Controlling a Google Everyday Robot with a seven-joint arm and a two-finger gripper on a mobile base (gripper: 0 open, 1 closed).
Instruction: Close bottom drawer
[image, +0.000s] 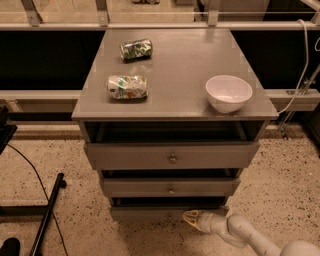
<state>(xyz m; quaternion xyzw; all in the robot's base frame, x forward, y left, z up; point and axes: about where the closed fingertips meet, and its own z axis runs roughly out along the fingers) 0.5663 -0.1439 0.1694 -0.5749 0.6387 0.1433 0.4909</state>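
The bottom drawer (145, 213) is the lowest and slimmest of three grey drawers in the cabinet. It stands slightly out, with a dark gap above its front. My gripper (192, 218) comes in from the lower right on a pale arm. Its tip is at the middle of the bottom drawer's front, touching or nearly touching it. The drawer's knob is just left of the gripper tip.
The middle drawer (170, 188) and the top drawer (172, 156) also stand slightly out. On the cabinet top (190, 55) are a white bowl (228, 93) and two crushed cans (128, 86), (136, 49). A black stand leg (47, 215) lies on the speckled floor at left.
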